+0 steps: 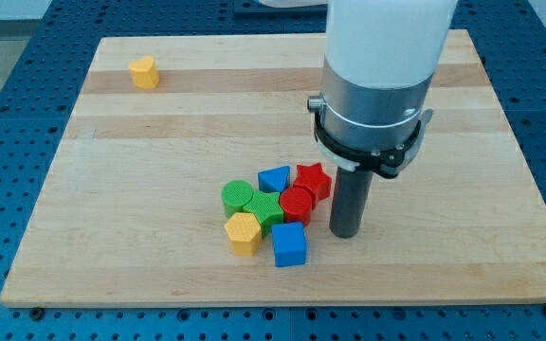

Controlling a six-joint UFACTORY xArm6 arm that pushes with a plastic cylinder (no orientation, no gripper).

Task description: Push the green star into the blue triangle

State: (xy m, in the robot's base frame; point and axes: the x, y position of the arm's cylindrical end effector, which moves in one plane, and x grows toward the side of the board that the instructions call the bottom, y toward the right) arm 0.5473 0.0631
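Observation:
The green star [264,209] lies in a tight cluster near the board's bottom centre. The blue triangle [274,178] sits just above it and slightly right, touching or nearly touching it. My tip [346,233] rests on the board at the cluster's right, right of the red round block [297,204] and below the red star [314,180]. It stands apart from the green star, with the red round block between them. The arm's wide grey and white body hangs over the board above the tip.
A green round block [238,196] touches the green star's left. A yellow hexagon [244,233] and a blue cube [290,245] lie just below the star. A yellow heart [143,71] sits alone at the wooden board's [112,218] top left.

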